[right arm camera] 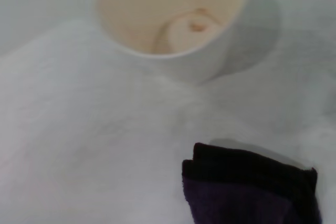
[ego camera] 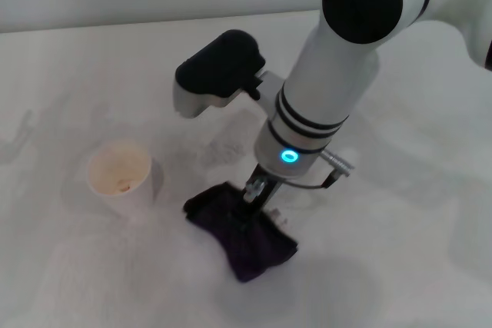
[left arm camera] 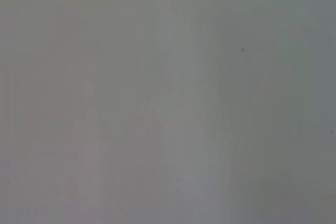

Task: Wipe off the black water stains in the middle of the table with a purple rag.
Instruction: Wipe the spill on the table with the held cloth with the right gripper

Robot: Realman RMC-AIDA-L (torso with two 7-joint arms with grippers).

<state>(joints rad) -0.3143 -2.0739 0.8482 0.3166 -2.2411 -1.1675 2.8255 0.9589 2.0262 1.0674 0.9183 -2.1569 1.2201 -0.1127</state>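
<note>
The purple rag (ego camera: 244,234) lies bunched on the white table (ego camera: 77,74), a little in front of the middle. My right gripper (ego camera: 257,193) points straight down from the right arm and sits on the rag's near-centre, its fingers close together and pinching the cloth. In the right wrist view one folded corner of the rag (right arm camera: 247,190) shows on the table. The black water stains are faintly visible beside and behind the rag. My left gripper is out of sight; the left wrist view shows only a blank grey surface.
A white paper cup (ego camera: 119,174) stands upright to the left of the rag, about a hand's width away; the cup (right arm camera: 173,14) also shows at the top of the right wrist view. Faint grey speckles (ego camera: 223,144) mark the table behind the rag.
</note>
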